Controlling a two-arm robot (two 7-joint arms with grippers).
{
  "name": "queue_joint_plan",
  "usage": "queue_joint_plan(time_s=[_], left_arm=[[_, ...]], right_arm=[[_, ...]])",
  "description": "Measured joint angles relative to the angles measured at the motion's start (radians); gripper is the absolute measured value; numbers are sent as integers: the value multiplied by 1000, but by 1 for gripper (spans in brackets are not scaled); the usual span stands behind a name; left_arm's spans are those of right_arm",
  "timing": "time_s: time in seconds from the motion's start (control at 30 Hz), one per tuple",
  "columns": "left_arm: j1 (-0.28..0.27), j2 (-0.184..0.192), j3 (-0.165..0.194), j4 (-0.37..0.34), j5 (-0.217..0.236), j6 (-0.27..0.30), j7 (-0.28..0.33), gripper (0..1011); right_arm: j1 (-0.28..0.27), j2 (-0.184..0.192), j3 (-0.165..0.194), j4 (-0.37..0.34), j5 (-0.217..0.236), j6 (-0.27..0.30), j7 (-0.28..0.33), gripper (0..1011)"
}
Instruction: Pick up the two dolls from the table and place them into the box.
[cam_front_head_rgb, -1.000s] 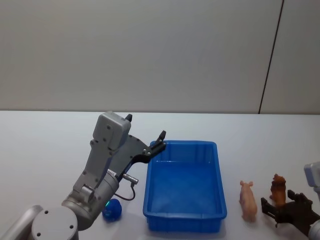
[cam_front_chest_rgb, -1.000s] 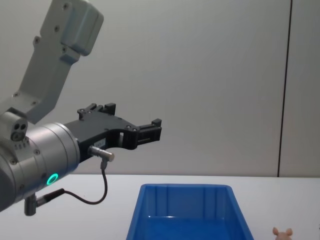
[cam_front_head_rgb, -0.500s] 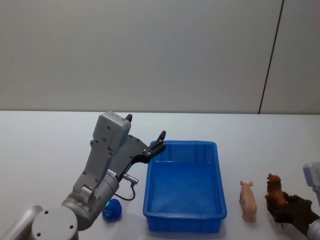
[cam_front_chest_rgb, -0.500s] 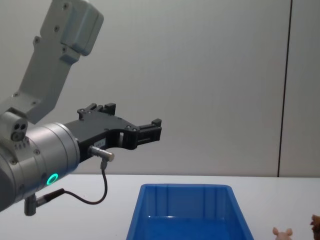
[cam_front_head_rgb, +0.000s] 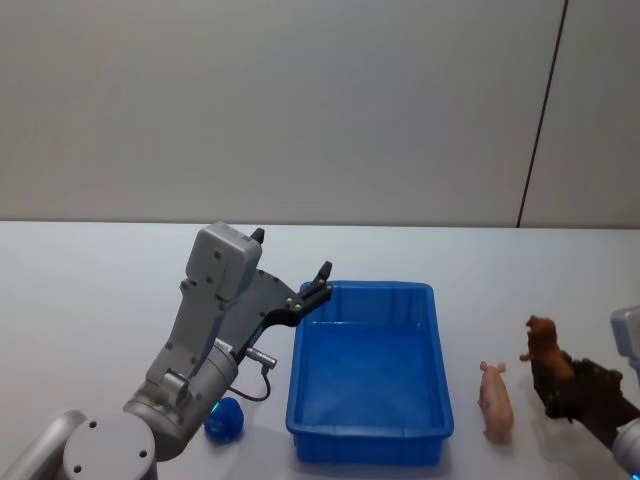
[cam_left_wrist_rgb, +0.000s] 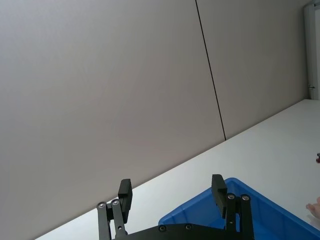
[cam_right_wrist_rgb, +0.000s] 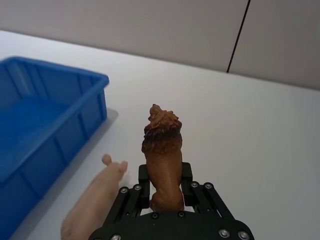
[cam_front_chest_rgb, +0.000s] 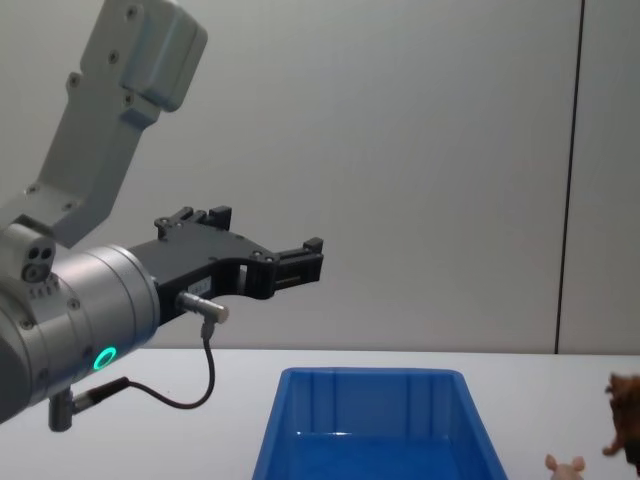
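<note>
My right gripper (cam_front_head_rgb: 562, 388) is shut on the shaggy reddish-brown doll (cam_front_head_rgb: 545, 352) and holds it upright above the white table (cam_front_head_rgb: 100, 290), to the right of the box. In the right wrist view the doll (cam_right_wrist_rgb: 162, 145) stands between the two fingers of the gripper (cam_right_wrist_rgb: 165, 176). The pale pink doll (cam_front_head_rgb: 495, 402) lies on the table between the box and the held doll, also seen from the wrist (cam_right_wrist_rgb: 95, 200). The blue box (cam_front_head_rgb: 432, 300) sits at the centre with nothing in it. My left gripper (cam_front_head_rgb: 292, 252) hangs open above the box's left rim.
A small round blue thing (cam_front_head_rgb: 225, 418) lies on the table by the left arm's base, left of the box. Bare tabletop stretches behind the box and to the far left. A grey wall with a dark vertical seam (cam_front_head_rgb: 540, 110) stands behind.
The right gripper has lifted the brown doll off the table and carried it upward and slightly toward the box. The pink doll and the left arm stayed put.
</note>
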Motion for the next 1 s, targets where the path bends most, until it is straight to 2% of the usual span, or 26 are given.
queue_joint_plan(time_s=[0.3,0.53,0.73,1.0], left_arm=[[0,0,0,0,0,0,0,1001],[0,0,0,0,0,0,0,1001],[0,0,0,0,0,0,0,1001],[0,0,0,0,0,0,0,1001]], right_arm=[[11,-3,0,-44,-12,-66,34,346],[35,-15,-10,-87,-23,-106,93,347],[55,-31,-24,-109,-33,-116,144,347],[94,-75,-63,-114,-63,-99,222,346]])
